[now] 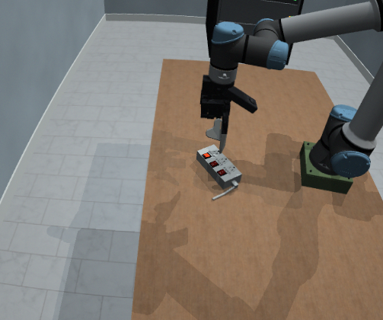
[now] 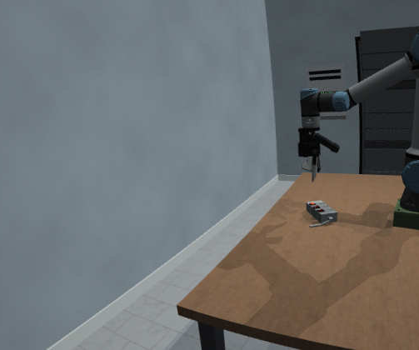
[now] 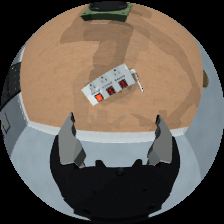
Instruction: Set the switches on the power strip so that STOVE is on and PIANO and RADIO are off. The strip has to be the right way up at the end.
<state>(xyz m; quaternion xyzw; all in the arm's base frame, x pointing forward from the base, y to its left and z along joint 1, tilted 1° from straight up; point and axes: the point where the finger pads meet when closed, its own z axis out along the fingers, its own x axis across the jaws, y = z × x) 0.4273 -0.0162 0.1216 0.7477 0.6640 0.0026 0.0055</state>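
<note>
A grey power strip [image 1: 218,168] lies face up on the wooden table, with three red rocker switches in a row. The switch at the far end [image 1: 206,155] glows bright orange-red; the other two [image 1: 221,173] are darker red. The labels are too small to read. A short grey cable stub [image 1: 225,192] sticks out at the near end. The strip also shows in the exterior view [image 2: 321,211] and in the wrist view [image 3: 111,90]. My gripper [image 1: 218,139] is open and empty, pointing down, well above the strip's far end. Its fingers frame the bottom of the wrist view [image 3: 116,137].
The arm's green base block [image 1: 326,171] stands on the table to the right of the strip. A dark cabinet [image 2: 392,100] stands behind the table. The table's left edge [image 1: 151,152] drops to a tiled floor.
</note>
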